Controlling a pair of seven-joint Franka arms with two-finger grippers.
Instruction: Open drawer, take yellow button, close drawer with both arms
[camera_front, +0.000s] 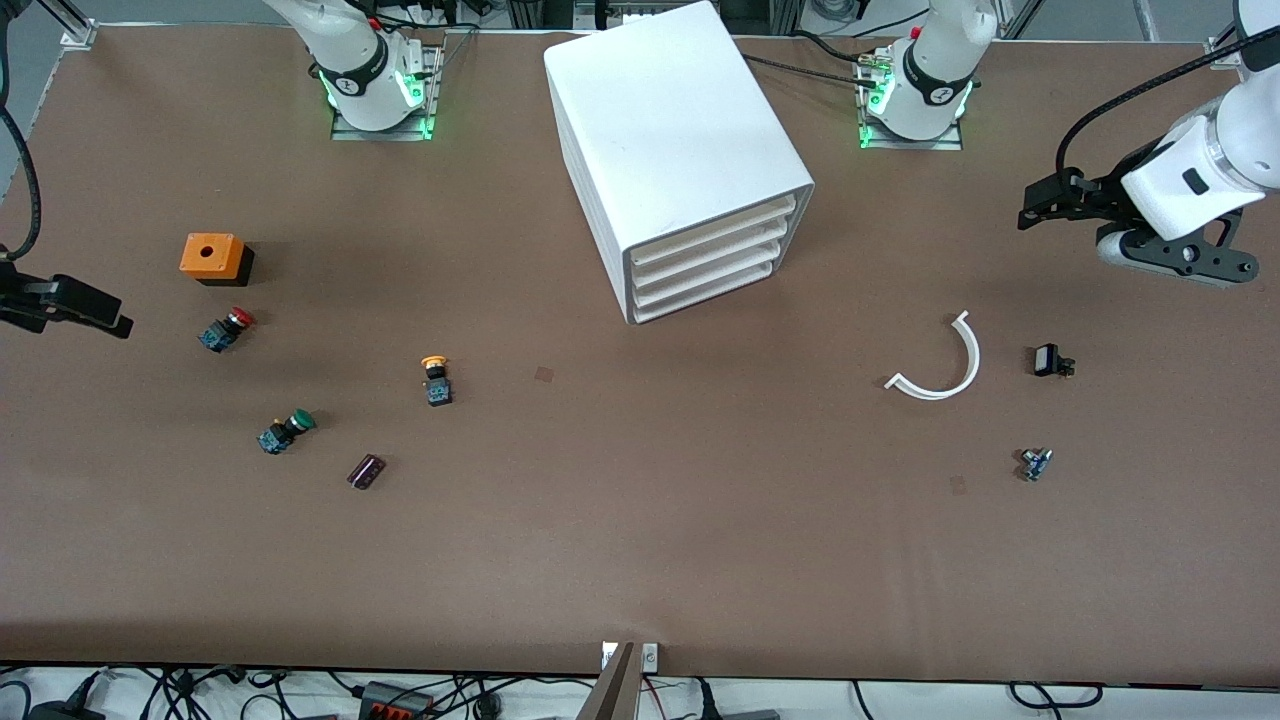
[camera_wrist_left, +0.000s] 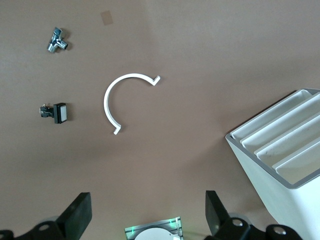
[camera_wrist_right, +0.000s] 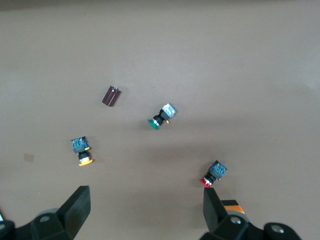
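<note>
Drawer (camera_front: 712, 228) shut, top of four in cabinet (camera_front: 670, 130) at mid tabletop near the base edge — front faces the left arm's end. Left gripper (camera_front: 1040, 205) empty, jaws wide, over that end; the nearer arm for the pull. Right gripper (camera_front: 85, 310) empty, wide, waiting. Button (camera_front: 436, 380) lying on open tabletop toward right arm's end.

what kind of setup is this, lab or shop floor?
Probably a robotics lab bench: two arms bolted to a brown-covered table, loose parts laid out on it such as the yellow button and a white cabinet, and cables trailing along the table's edge.
</note>
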